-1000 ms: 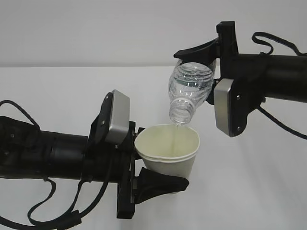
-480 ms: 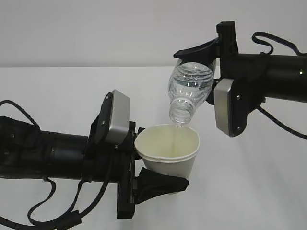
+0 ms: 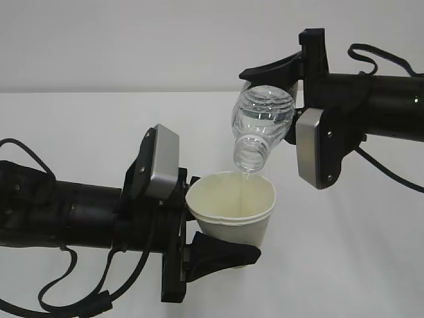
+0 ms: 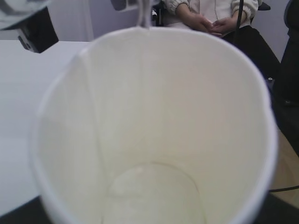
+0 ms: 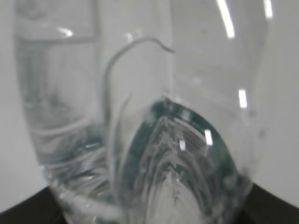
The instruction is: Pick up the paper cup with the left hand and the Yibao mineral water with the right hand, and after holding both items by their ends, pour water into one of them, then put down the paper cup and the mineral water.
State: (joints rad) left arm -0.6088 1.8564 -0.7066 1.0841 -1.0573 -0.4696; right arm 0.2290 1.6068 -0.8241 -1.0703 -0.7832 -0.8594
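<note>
Nothing has shifted over the last second. Our right pincer (image 3: pixel 281 83) pinches the bottle (image 3: pixel 260 126), tipped neck-down just above the cup (image 3: pixel 233 209), which our left pincer (image 3: pixel 199 228) clamps above the tabletop (image 3: pixel 79 126). A thin stream still falls; the pour continues.

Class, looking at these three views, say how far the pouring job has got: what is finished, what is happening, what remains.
Done: both items are lifted, the paper cup gripped in the left hand and the Yibao mineral water in the right hand. In hand: the bottle is tipped neck-down over the cup, a thin stream falling in; the left wrist view shows water pooled at the bottom. Left: finish pouring, then set both down.
</note>
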